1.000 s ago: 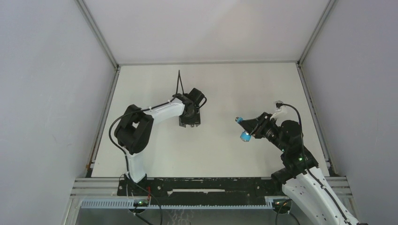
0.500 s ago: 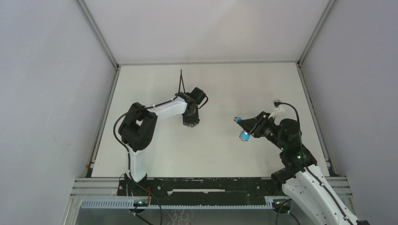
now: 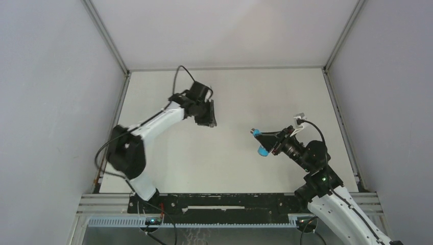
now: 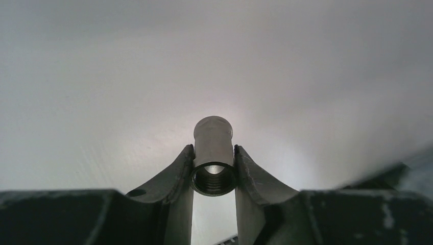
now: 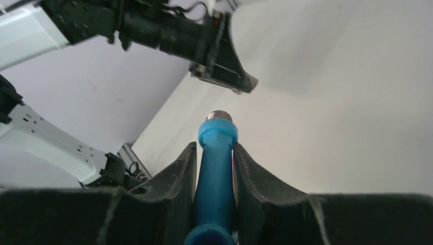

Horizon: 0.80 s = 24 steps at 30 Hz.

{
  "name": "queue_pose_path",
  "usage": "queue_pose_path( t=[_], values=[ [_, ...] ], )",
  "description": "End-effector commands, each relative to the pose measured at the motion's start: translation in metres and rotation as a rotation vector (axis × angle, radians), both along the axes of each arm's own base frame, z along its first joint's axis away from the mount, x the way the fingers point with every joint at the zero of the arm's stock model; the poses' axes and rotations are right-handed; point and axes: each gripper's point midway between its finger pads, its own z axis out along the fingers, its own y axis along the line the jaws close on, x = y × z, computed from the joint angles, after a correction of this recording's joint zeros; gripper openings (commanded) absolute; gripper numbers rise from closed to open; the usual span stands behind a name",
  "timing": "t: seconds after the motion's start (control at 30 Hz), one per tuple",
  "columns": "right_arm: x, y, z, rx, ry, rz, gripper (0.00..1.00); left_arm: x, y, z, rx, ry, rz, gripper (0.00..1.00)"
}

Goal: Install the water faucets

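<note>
The blue bent tap is clamped between my right gripper's fingers, its silver threaded end pointing away from the wrist. From above, the tap is held over the table's right half by the right gripper. My left gripper is shut on a small grey metal fitting, whose threaded open bore faces the camera. In the top view the left gripper hangs over the table's middle-back, left of the tap. The fitting does not show there.
The white table is boxed in by grey walls, with a metal rail along the near edge. In the right wrist view the left arm's gripper hangs beyond the tap's threaded end.
The left gripper has closed on the grey fitting and lifted back and up, its elbow swinging left. The right gripper with the tap shifted slightly left.
</note>
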Motion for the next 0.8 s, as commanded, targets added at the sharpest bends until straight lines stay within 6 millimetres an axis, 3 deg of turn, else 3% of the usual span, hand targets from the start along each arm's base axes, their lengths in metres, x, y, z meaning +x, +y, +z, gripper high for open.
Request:
queue_pose_path(
  t=[0.0, 0.1, 0.23, 0.47, 0.7, 0.77],
  values=[
    [-0.001, -0.006, 0.054, -0.057, -0.356, -0.043, 0.0, -0.039, -0.034, 0.148, -0.482, -0.177, -0.343, 0.0],
    [-0.015, 0.006, 0.061, -0.148, -0.517, 0.072, 0.0, -0.073, -0.035, 0.187, -0.682, -0.064, -0.422, 0.0],
    [-0.032, 0.023, 0.071, -0.215, -0.613, 0.219, 0.0, -0.116, -0.039, 0.213, -0.927, 0.205, -0.488, 0.0],
    [-0.049, 0.034, 0.098, -0.316, -0.912, 0.238, 0.0, -0.16, -0.035, 0.227, -1.014, 0.349, -0.548, 0.0],
    [-0.051, 0.037, 0.107, -0.461, -1.105, 0.182, 0.0, -0.173, -0.033, 0.221, -1.033, 0.462, -0.522, 0.0],
    [-0.06, 0.044, 0.095, -0.575, -1.24, 0.247, 0.0, -0.173, -0.034, 0.219, -1.03, 0.489, -0.506, 0.0]
  ],
)
